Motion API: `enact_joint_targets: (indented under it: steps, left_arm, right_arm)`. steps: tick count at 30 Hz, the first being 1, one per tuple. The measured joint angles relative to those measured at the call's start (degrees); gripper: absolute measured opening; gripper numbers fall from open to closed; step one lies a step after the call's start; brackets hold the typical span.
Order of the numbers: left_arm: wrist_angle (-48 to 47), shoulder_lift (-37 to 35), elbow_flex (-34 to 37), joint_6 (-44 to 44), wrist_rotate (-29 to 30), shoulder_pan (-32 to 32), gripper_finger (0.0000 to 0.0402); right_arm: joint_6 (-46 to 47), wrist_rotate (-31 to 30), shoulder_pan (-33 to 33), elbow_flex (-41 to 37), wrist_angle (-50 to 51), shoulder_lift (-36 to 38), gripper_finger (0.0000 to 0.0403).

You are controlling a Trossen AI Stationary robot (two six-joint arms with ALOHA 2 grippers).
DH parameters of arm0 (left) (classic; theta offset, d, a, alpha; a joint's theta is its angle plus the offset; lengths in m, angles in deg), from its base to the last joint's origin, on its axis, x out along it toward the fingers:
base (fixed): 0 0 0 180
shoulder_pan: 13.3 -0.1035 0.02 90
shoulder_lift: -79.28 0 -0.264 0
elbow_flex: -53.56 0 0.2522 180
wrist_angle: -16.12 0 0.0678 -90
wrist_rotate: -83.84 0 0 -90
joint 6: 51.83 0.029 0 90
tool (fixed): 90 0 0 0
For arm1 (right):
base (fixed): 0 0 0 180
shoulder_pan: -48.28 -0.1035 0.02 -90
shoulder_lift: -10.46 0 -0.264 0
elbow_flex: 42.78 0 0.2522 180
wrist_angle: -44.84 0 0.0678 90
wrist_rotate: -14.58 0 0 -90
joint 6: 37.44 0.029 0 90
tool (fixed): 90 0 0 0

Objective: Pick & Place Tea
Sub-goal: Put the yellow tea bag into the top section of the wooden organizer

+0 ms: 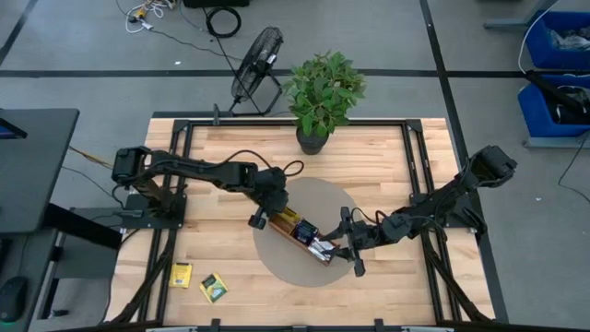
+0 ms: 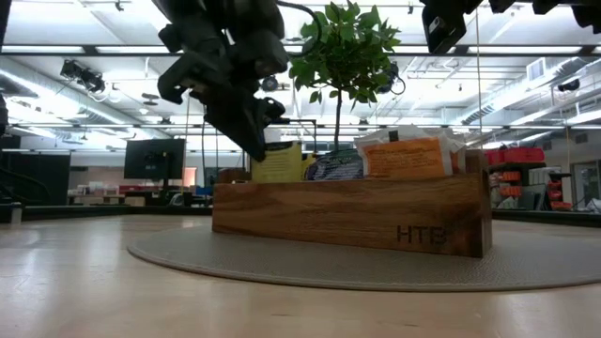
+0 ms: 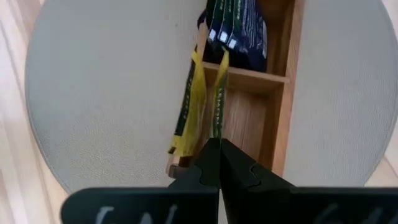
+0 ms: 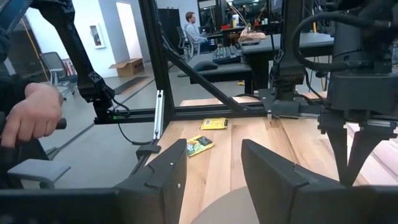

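Left wrist view first: I see my left gripper (image 3: 219, 163) with its jaws pressed together on the top edge of a yellow tea sachet (image 3: 219, 102), which hangs edge-on over the end compartment of the wooden tray (image 3: 287, 99). A second yellow sachet (image 3: 186, 109) leans at the tray's outer wall just beside the held one; whether it is inside or outside the wall I cannot tell. In the next compartment stand several dark navy sachets (image 3: 239, 34), packed upright. In the low view the tray (image 2: 357, 214) sits on the round grey mat (image 2: 376, 266), with a yellow sachet (image 2: 278, 162), a navy one (image 2: 333, 165) and an orange-and-white one (image 2: 406, 158) showing above its rim, and the left gripper (image 2: 246, 122) is down at the yellow end. From the high view I place the left gripper (image 1: 263, 214) over the tray's (image 1: 302, 232) end nearer the left arm, while the right gripper (image 1: 350, 251) hangs at the opposite end, its fingertips over the tray. Right wrist view shows the right gripper's (image 4: 214, 174) jaws standing apart with nothing between them. Two loose yellow sachets (image 1: 182, 274) (image 1: 214, 288) lie on the bare wooden table (image 1: 230, 157) near its front left corner, well apart from the mat. A potted plant (image 1: 323, 97) stands at the table's far edge. A person's hand (image 4: 31, 118) shows at the edge of the right wrist view, beyond the table.
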Motion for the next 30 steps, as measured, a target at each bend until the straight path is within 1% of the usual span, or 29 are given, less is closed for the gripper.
enact_joint_targets:
  steps: [3, 16, 20, 27, 30]
  left_arm:
    - [1.7, 0.0, 0.0, 0.0, 0.0, 0.0, 0.0001]
    - [1.0, 0.7, 0.0, 0.0, -0.1, 0.0, 0.0001]
    - [0.4, 1.5, 0.0, 0.7, -3.3, 0.0, 0.0001]
    - [1.6, 1.5, 0.0, -1.5, 1.3, -0.2, 0.0002]
    - [1.8, 1.5, 0.0, -1.7, 2.0, -0.3, 0.0002]
  right_arm:
    - [0.0, 0.0, 0.0, 0.0, 0.0, 0.0, 0.0162]
    - [0.0, 0.0, 0.0, 0.0, 0.2, 0.0, 0.0162]
    - [0.5, 0.0, 0.0, 0.1, 0.7, -0.1, 0.0162]
    - [0.7, 0.0, 0.0, 0.1, 1.1, -0.1, 0.0162]
    - [1.2, 0.0, 0.0, 0.1, 1.2, -0.1, 0.0162]
